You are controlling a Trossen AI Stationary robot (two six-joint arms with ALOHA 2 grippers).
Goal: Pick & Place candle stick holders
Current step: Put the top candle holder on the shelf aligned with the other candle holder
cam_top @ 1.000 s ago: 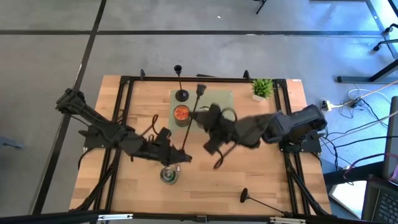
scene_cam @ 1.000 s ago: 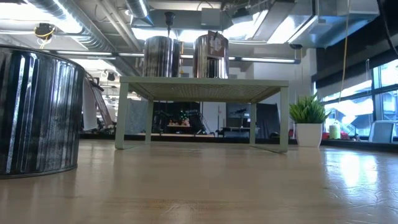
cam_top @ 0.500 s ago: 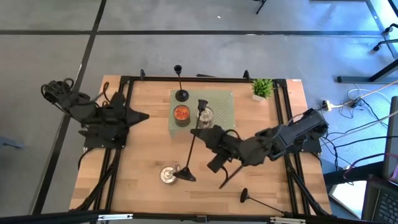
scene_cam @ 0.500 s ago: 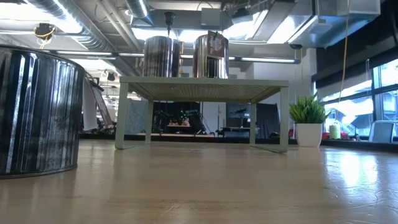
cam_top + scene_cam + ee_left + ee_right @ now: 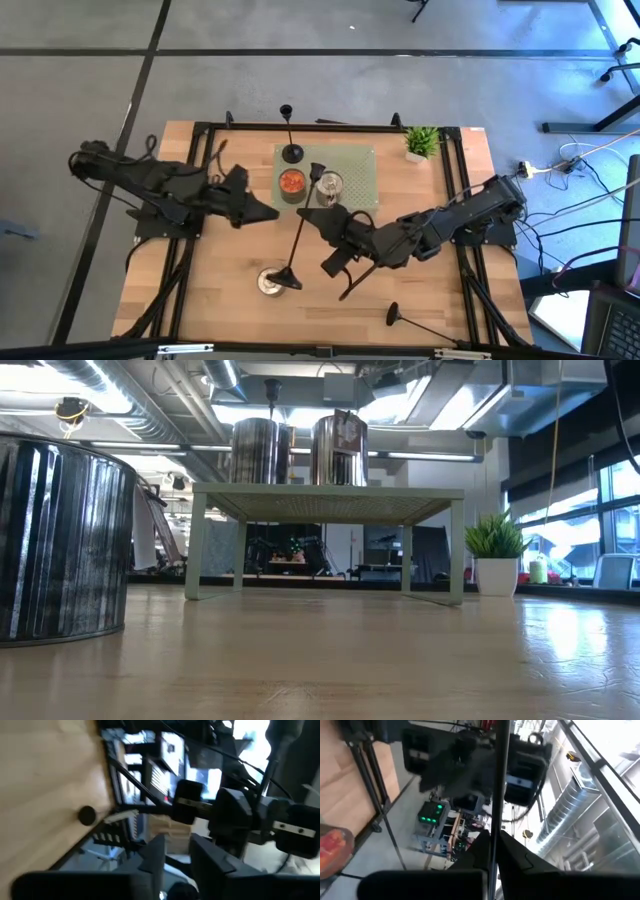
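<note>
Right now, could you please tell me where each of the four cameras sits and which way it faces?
High view: overhead, straight down on the wooden table; both arms show.
Low view: at tabletop height, level towards the green riser; no arm shows.
Left wrist view: on the left arm, over the table edge; its dark fingers show.
Right wrist view: on the right arm, along the candle stick holder in the right hand.
Shared: high and right wrist views both show that holder.

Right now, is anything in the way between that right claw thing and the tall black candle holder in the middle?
No. The right tool is already shut on the candle stick holder, gripping its thin stem. In the right wrist view the stem runs straight up between the fingers.
</note>
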